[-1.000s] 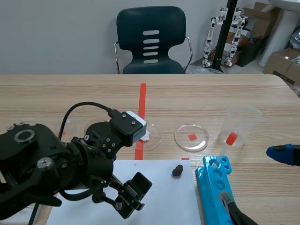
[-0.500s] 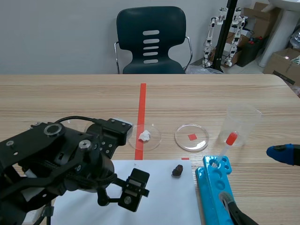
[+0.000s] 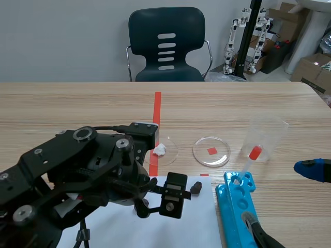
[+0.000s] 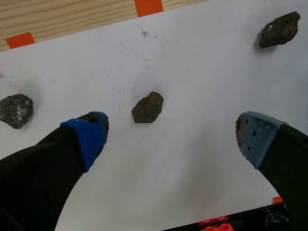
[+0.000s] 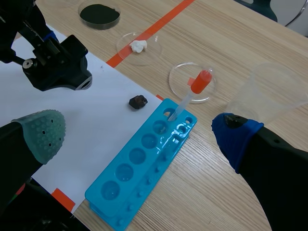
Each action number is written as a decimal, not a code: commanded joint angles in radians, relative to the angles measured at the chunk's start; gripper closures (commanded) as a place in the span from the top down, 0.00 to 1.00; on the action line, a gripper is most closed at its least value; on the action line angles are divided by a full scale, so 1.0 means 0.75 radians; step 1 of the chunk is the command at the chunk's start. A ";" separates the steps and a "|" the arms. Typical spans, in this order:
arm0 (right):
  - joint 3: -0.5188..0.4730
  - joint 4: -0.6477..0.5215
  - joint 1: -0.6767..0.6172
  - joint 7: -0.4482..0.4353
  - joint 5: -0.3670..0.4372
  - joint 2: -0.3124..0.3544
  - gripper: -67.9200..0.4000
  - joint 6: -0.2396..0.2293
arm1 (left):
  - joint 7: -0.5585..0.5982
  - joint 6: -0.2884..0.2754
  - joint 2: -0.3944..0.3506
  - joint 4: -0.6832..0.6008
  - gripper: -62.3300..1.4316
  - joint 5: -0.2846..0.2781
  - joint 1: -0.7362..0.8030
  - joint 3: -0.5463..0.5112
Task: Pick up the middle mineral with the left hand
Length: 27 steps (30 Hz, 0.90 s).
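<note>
Swinging in from the left, the left arm has carried its left gripper [image 3: 173, 195] farther across the white paper [image 3: 199, 225] than half a second ago. It now sits just beside the dark mineral [image 3: 196, 187], and the arm's bulk has shifted toward the table's middle. Nothing else on the table has moved.

From the left wrist camera, the jaws stand wide apart and hold nothing. The middle mineral [image 4: 147, 107], a brownish lump, lies on the paper just ahead of the gap. It is nearer the finger with the bright blue pad [image 4: 89, 137] and touches neither finger. A grey speckled mineral [image 4: 16, 110] lies beyond that finger, well apart. In the scene view the arm hides the grey stone and part of the middle one.

Past the paper stand a petri dish with a white lump [image 3: 164, 150], a second petri dish [image 3: 211, 151] over a red square, and a clear cup [image 3: 266, 138]. A red-bulbed dropper [image 3: 250, 160] stands in the blue rack [image 3: 235, 206]. The right gripper [image 5: 139, 134] hangs near that rack, jaws spread and empty. A black-filled dish [image 5: 99, 14] sits farther off.
</note>
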<state>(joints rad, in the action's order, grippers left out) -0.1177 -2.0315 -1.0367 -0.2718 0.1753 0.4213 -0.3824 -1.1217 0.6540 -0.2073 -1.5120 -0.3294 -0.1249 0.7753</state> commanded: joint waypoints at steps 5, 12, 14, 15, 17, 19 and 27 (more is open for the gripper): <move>-0.009 -0.006 0.012 -0.015 0.015 0.001 0.95 -0.002 | -0.001 0.055 0.041 0.107 0.89 0.006 -0.012 -0.054; -0.009 -0.006 0.012 -0.015 0.015 0.001 0.95 -0.002 | 0.006 0.078 0.074 0.202 0.89 0.007 -0.015 -0.094; -0.009 -0.006 0.012 -0.015 0.015 0.001 0.95 -0.002 | 0.012 0.078 0.084 0.212 0.89 0.007 -0.015 -0.094; -0.009 -0.006 0.012 -0.015 0.015 0.001 0.95 -0.002 | 0.020 0.078 0.087 0.212 0.89 0.006 -0.015 -0.094; -0.009 -0.006 0.012 -0.015 0.015 0.001 0.95 -0.002 | 0.034 0.077 0.103 0.212 0.88 0.007 -0.015 -0.094; -0.009 -0.006 0.012 -0.015 0.015 0.001 0.95 -0.002 | 0.035 0.077 0.106 0.212 0.88 0.017 -0.015 -0.094; -0.009 -0.006 0.012 -0.015 0.015 0.001 0.95 -0.002 | 0.057 0.077 0.128 0.241 0.81 0.017 -0.046 -0.094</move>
<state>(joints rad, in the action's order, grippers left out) -0.1177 -2.0315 -1.0367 -0.2718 0.1753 0.4213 -0.3824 -1.0843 0.7071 -0.1253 -1.3293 -0.3206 -0.1417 0.7055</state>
